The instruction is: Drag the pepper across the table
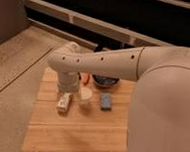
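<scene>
The gripper (67, 90) is hanging under the arm's bent wrist over the left part of the table (83, 134), and I cannot tell how open it is or whether it is gripping anything. The pepper (85, 78) is lying just right of it at the far side, beside the dark bowl (105, 82). Judging from this, 1 clean drag is calling for light downward contact on the pepper and a path steering clear of the white cup (85, 96), the white bottle (63, 102) and the blue block (106, 100).
</scene>
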